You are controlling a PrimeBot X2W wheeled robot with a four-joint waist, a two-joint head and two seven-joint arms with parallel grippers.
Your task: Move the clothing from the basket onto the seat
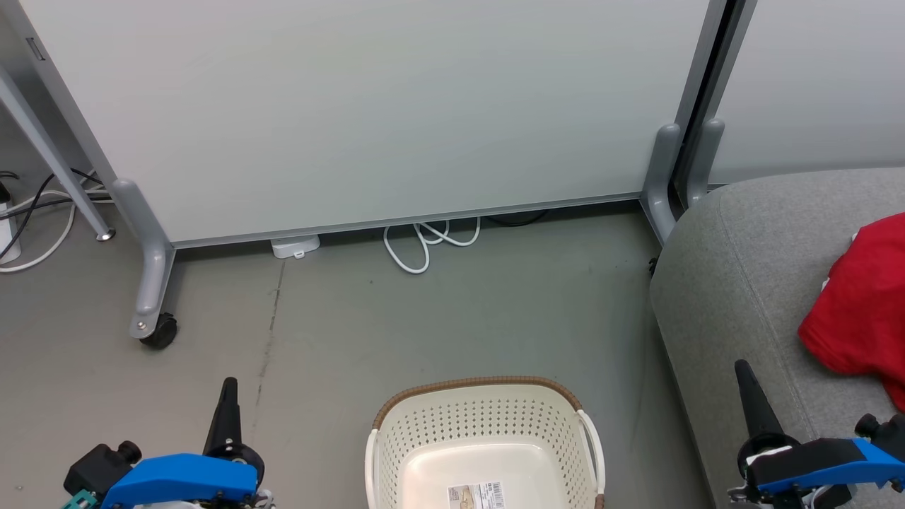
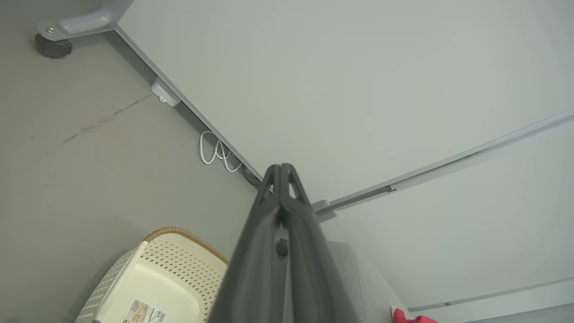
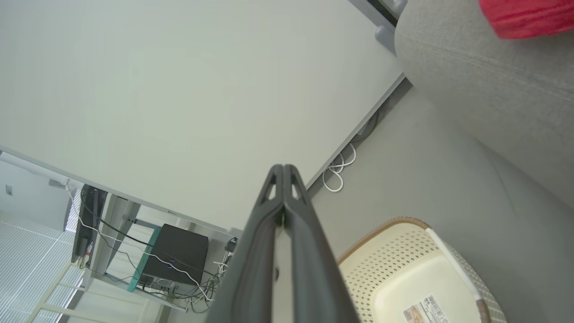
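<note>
The cream perforated basket (image 1: 483, 438) with a brown rim sits on the floor at the bottom centre, with only a paper label showing on its bottom. Red clothing (image 1: 859, 304) lies on the light-grey seat (image 1: 735, 283) at the right. My left gripper (image 1: 228, 399) is shut at the lower left, left of the basket, holding nothing. At the lower right my right gripper (image 1: 746, 385) is shut over the seat's front part, apart from the clothing. The wrist views show the basket (image 2: 179, 269) (image 3: 403, 264), the seat (image 3: 484, 76) (image 2: 363, 278), the clothing (image 3: 529, 18) (image 2: 410, 317) and both shut grippers (image 2: 281, 168) (image 3: 282, 168).
A wheeled white partition panel (image 1: 368, 113) stands behind the basket, its grey foot and caster (image 1: 159, 329) at left. A white cable loop (image 1: 424, 244) and a small white box (image 1: 295, 246) lie under its lower edge. More cables (image 1: 28, 219) trail at far left.
</note>
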